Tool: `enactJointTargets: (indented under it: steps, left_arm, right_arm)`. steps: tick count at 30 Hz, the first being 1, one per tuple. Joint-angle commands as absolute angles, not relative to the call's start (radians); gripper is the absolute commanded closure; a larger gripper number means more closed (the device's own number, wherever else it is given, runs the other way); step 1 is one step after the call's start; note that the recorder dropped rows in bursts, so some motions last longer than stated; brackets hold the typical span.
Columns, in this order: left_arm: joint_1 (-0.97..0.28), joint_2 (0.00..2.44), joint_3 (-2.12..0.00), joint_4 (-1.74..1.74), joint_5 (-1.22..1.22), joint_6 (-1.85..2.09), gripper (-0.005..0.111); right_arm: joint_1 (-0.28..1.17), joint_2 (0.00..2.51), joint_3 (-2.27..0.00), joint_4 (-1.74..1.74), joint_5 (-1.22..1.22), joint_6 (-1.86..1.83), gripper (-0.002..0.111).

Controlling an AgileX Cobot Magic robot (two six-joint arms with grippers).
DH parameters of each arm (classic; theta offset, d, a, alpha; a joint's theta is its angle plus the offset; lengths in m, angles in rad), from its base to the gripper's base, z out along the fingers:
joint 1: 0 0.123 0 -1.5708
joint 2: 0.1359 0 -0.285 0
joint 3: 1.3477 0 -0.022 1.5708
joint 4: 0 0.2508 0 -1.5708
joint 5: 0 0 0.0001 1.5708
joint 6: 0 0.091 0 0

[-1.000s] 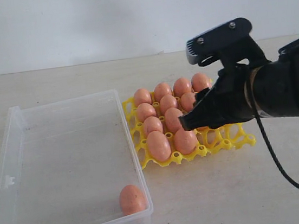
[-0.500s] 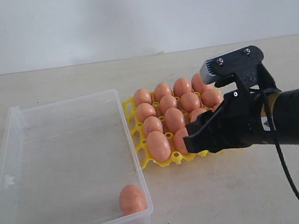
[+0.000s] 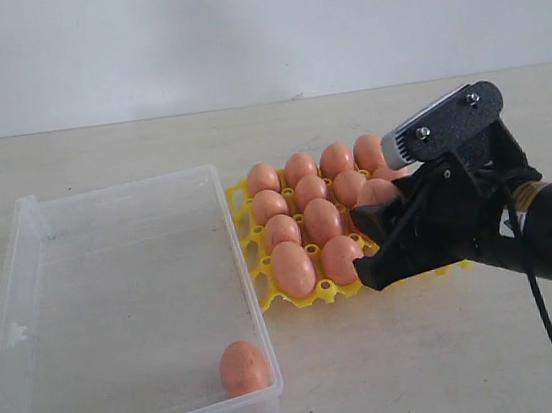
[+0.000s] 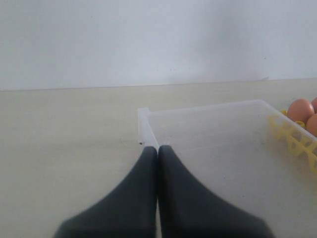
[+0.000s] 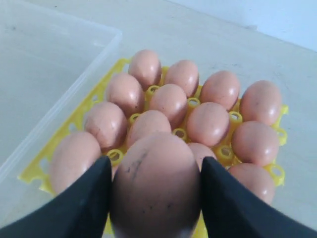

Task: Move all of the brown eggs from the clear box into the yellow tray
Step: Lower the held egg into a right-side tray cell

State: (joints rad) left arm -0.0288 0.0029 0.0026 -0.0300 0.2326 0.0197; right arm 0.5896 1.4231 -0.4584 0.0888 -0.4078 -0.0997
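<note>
- Lowered since before, the right gripper (image 3: 362, 247) is clenched on a speckled brown egg (image 5: 156, 183), shown by its wrist view and the exterior view.
- Left gripper (image 4: 157, 149): jaws pressed together, empty, held up away from the clear box (image 3: 115, 287).
- One smooth egg (image 3: 243, 367) lies in its near-right corner.
- Rightward, the yellow tray (image 3: 319, 296) lattice is partly hidden.
</note>
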Motion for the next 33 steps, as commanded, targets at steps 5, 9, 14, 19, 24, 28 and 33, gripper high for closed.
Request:
enactJointTargets:
  steps: [5, 9, 14, 19, 24, 28, 33]
  left_arm:
    - [-0.033, 0.000, 0.000, -0.035, 0.231, 0.020, 0.111]
    - [-0.033, 0.000, 0.000, -0.035, 0.231, 0.020, 0.111]
    - [-0.033, 0.000, 0.000, -0.035, 0.231, 0.020, 0.111]
    - [-0.033, 0.000, 0.000, -0.035, 0.231, 0.020, 0.111]
    - [-0.033, 0.000, 0.000, -0.035, 0.231, 0.020, 0.111]
    - [-0.033, 0.000, 0.000, -0.035, 0.231, 0.020, 0.111]
    - [-0.033, 0.000, 0.000, -0.035, 0.231, 0.020, 0.111]
  right_arm:
    - [0.591, 1.520, -0.454, 0.276, -0.505, -0.160, 0.109]
    - [0.591, 1.536, -0.454, 0.276, -0.507, -0.158, 0.109]
    - [0.591, 1.538, -0.454, 0.276, -0.507, -0.139, 0.109]
    - [0.591, 1.566, -0.454, 0.276, -0.511, -0.109, 0.109]
    - [0.591, 1.606, -0.454, 0.276, -0.534, -0.105, 0.109]
    - [0.591, 1.627, -0.454, 0.276, -0.560, -0.093, 0.109]
    - [0.591, 1.627, -0.454, 0.276, -0.571, -0.066, 0.109]
